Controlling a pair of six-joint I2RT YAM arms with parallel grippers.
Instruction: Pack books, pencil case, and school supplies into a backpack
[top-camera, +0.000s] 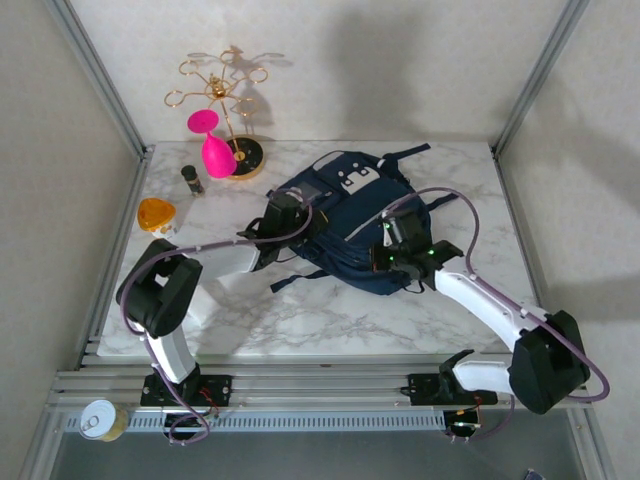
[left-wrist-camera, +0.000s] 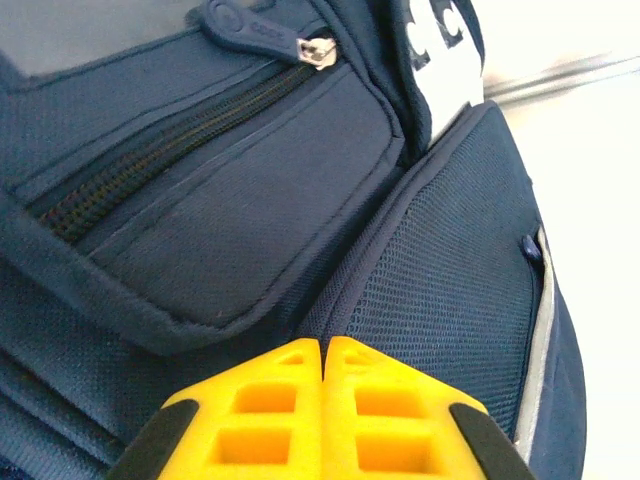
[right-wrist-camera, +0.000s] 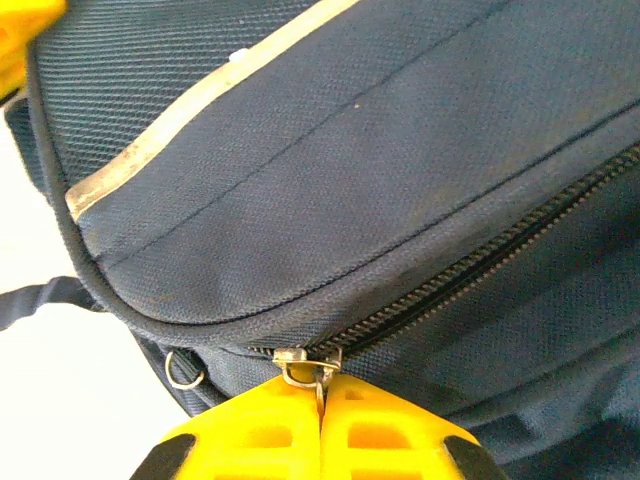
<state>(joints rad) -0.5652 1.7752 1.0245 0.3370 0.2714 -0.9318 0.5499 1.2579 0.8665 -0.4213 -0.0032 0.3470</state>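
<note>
White arms (top-camera: 480, 298), purple cables (top-camera: 478, 218), yellow fingers (left-wrist-camera: 262, 412)

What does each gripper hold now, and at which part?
The right gripper pinches the zipper pull of the backpack. The left gripper is shut, with nothing visible between its fingers.

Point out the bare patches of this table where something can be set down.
The marble table is bare between the backpack and the near edge, and in the far right corner beside the backpack. It is crowded at the far left, around the gold stand, dark bottle and orange object.
</note>
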